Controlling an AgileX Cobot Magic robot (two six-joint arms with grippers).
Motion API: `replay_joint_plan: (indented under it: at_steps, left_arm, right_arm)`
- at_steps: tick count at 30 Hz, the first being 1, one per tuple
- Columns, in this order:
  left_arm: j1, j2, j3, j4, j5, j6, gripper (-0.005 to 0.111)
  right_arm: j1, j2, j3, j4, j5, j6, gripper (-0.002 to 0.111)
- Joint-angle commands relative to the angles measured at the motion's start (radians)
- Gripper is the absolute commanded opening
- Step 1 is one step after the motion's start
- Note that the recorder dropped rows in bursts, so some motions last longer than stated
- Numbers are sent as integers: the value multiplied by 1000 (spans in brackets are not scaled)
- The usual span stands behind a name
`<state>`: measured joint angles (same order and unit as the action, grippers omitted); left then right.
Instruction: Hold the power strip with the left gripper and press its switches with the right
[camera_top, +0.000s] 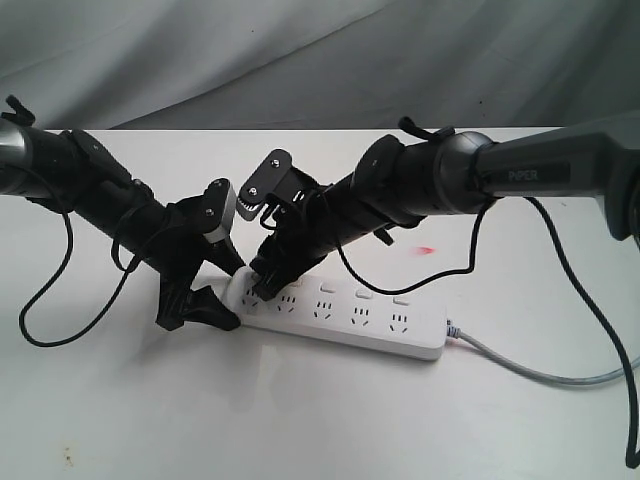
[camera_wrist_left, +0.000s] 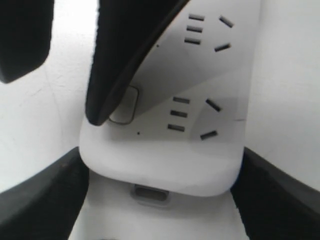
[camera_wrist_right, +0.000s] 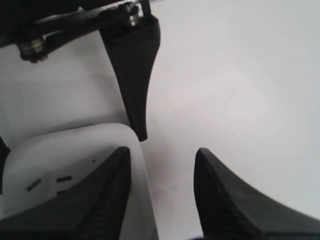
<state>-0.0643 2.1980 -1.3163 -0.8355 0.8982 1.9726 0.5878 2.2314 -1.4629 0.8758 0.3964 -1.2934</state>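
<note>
The white power strip (camera_top: 340, 318) lies flat on the white table, its grey cord (camera_top: 520, 366) trailing off to the right. My left gripper (camera_top: 224, 292) is shut on the strip's left end; in the left wrist view its fingers (camera_wrist_left: 45, 200) hug both sides of the rounded end (camera_wrist_left: 160, 172). My right gripper (camera_top: 267, 284) is open and angled down over that same end. One of its fingertips (camera_wrist_left: 107, 107) rests on the edge of the end switch (camera_wrist_left: 127, 106). Its other finger hangs over bare table. Three more switches (camera_top: 363, 294) show along the far edge.
Both black arms cross close together above the strip's left end; the left gripper's finger (camera_wrist_right: 132, 75) stands just beyond the right gripper (camera_wrist_right: 162, 152). A small red spot (camera_top: 425, 249) marks the table behind the strip. Grey cloth (camera_top: 320, 60) hangs at the back.
</note>
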Motion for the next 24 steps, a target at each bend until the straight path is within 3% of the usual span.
replay_joint_plan:
  at_steps: [1,24]
  left_arm:
    - [-6,7,2,12,-8,-3,66]
    - [-6,7,2,12,-8,-3,66]
  right_arm:
    - [-5,34,12,-40,48,-11,39]
    - [-7,56,12,-55,102,-11,39]
